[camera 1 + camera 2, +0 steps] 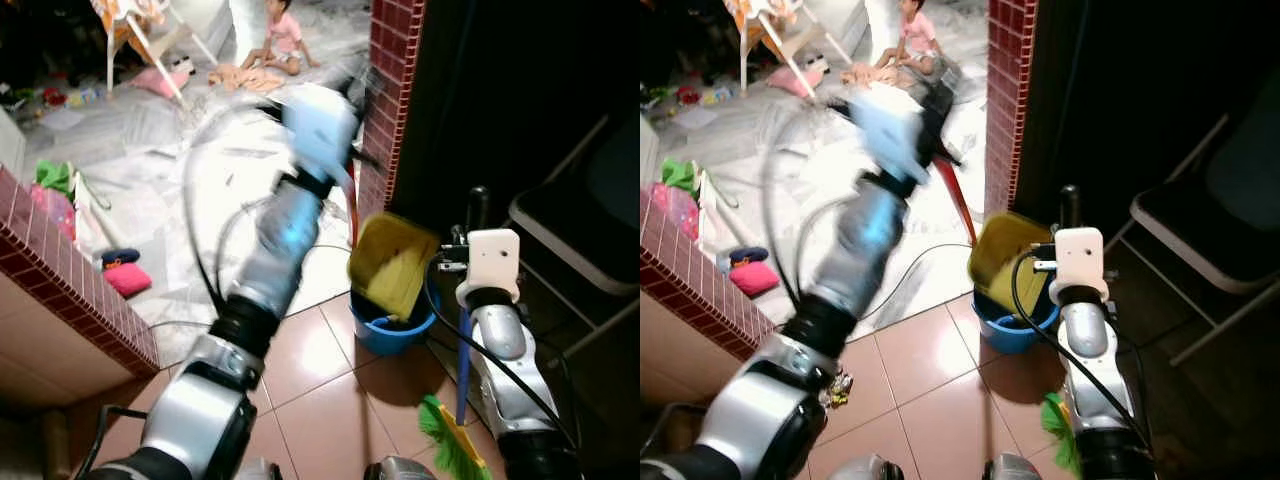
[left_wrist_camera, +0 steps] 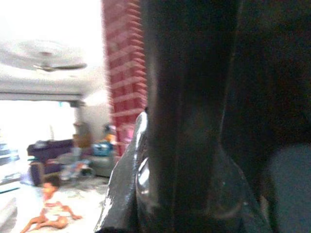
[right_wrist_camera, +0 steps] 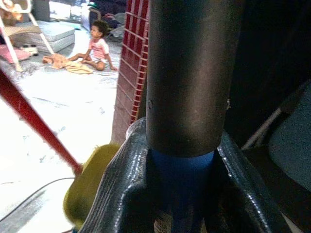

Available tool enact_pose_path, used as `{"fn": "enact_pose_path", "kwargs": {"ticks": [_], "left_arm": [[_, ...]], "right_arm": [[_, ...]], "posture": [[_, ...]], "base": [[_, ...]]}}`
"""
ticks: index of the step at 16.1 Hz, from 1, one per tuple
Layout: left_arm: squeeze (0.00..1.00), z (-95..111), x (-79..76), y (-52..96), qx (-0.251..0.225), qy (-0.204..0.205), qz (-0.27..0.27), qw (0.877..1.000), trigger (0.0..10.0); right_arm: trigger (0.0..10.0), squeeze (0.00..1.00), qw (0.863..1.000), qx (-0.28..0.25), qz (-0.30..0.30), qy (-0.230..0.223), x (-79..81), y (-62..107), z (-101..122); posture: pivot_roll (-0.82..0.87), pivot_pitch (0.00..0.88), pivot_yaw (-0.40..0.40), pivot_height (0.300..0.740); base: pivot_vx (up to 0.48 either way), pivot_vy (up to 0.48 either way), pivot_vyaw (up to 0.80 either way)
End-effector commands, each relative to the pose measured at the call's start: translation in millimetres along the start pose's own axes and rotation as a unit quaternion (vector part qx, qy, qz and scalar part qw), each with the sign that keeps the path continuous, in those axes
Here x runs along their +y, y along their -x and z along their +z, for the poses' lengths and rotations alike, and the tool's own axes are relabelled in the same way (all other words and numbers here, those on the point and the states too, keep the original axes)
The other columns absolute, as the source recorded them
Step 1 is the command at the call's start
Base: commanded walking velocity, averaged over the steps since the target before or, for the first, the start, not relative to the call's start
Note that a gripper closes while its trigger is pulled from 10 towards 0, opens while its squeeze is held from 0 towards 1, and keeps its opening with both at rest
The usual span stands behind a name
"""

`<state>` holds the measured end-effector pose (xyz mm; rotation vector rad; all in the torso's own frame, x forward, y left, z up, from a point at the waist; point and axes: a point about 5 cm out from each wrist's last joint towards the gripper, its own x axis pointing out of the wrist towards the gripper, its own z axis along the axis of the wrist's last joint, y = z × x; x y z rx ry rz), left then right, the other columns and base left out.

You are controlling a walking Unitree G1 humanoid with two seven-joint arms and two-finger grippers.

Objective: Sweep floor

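Broom gripped, dustpan on the swing

Brick pillar (image 1: 393, 90) in glossy red tile is the landmark: at its foot stands a small blue plastic bucket (image 1: 388, 330), and leaning out of it is the yellow plastic dustpan (image 1: 390, 262) on its thin red handle (image 3: 34, 124). The right hand (image 3: 184, 160) is pinched round the blue-and-black broom handle (image 3: 187, 82), just to the dark side of the pillar, with the green bristles (image 1: 447, 440) resting on the terracotta floor tiles (image 1: 330, 400) below. The left hand (image 1: 345, 85) is raised and blurred against the pillar's lit side; the red handle seems to run up into it, but I cannot tell whether its fingers are clamped or spread.

Judging from the blur, the left arm is moving fast. A hard pull could tip the bucket or knock the pan against the pillar. A child (image 1: 280, 35) sits on the pale floor well beyond the pillar, and a loose cable (image 1: 910, 270) trails across the floor near the bucket; either a long sweep or a step forward risks snagging it.
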<state>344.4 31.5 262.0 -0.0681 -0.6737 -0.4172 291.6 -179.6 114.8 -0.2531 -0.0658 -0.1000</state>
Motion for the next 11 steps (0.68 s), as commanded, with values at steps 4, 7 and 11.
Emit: {"fn": "enact_pose_path", "kwargs": {"ticks": [4,7,11], "left_arm": [[0.0,71,21.7,-29.8,-0.126,-0.002,0.037,0.991,10.0],[0.0,86,49.6,-27.7,-0.114,-0.032,0.068,0.991,10.0],[0.0,55,86.5,14.0,-0.017,-0.089,0.114,0.989,10.0]], "right_arm": [[10.0,0.0,1.0,-0.027,0.016,-0.003,9.8,-9.6,10],[10.0,0.0,0.999,-0.032,0.021,-0.005,14.6,-16.9,12],[10.0,0.0,0.999,-0.028,0.028,-0.008,18.2,-20.4,9]], "posture": [[-0.06,0.0,0.009,0.74],[-0.03,0.0,-0.001,0.74],[-0.01,0.0,-0.006,0.74]], "base": [[0.0,0.0,0.0],[0.0,0.0,0.0],[0.0,0.0,0.0]]}}
